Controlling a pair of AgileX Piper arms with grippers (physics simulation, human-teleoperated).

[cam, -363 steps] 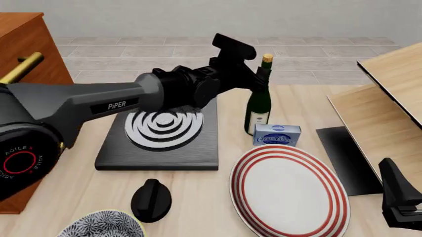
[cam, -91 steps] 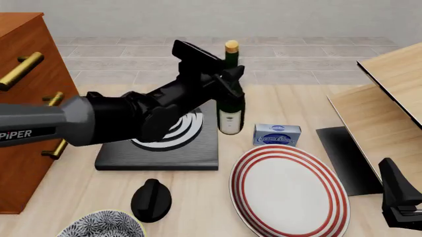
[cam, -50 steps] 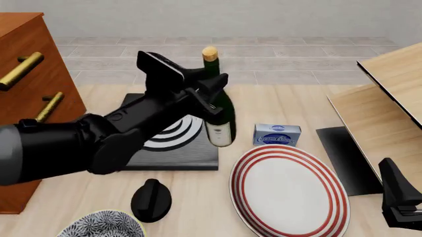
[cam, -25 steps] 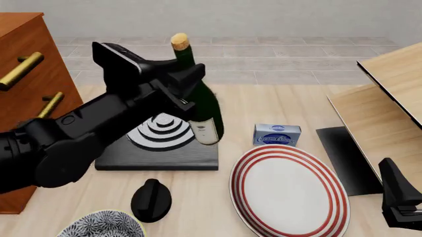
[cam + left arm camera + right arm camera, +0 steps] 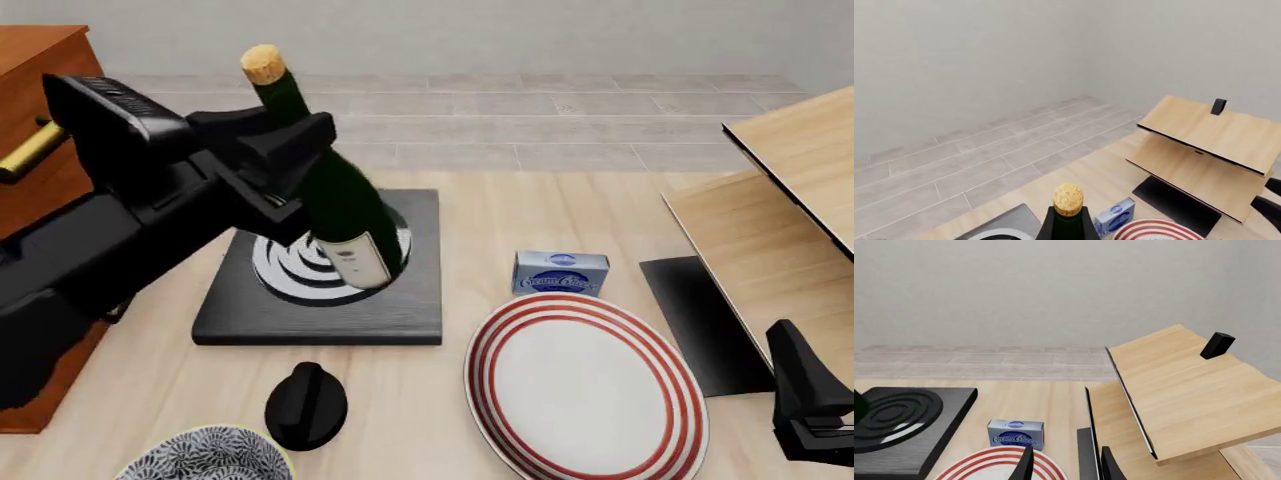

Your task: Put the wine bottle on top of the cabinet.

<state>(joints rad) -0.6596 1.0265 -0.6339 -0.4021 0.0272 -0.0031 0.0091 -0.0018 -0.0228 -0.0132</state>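
Observation:
The wine bottle (image 5: 342, 205), dark green with a tan cork and a white label, hangs tilted in the air over the black burner plate, its cork leaning toward the left. My left gripper (image 5: 294, 168) is shut on its upper body. The left wrist view shows only the bottle's cork (image 5: 1068, 193) and neck. The reddish-brown cabinet (image 5: 38, 62) stands at the left edge, with a brass handle (image 5: 32, 151) partly hidden behind my left arm. My right gripper (image 5: 806, 398) rests low at the front right, open and holding nothing (image 5: 1067, 467).
A black burner plate (image 5: 400, 312) with white rings lies under the bottle. A blue cream cheese box (image 5: 561, 272), a red-striped plate (image 5: 585, 386), a black knob (image 5: 306, 402) and a patterned bowl (image 5: 207, 458) sit on the table. Pale wood panels (image 5: 781, 190) and a black mat (image 5: 694, 320) are at the right.
My left gripper has carried the bottle up and to the left, from beside the cream cheese box toward the cabinet, and it now tilts more. The right arm has not moved.

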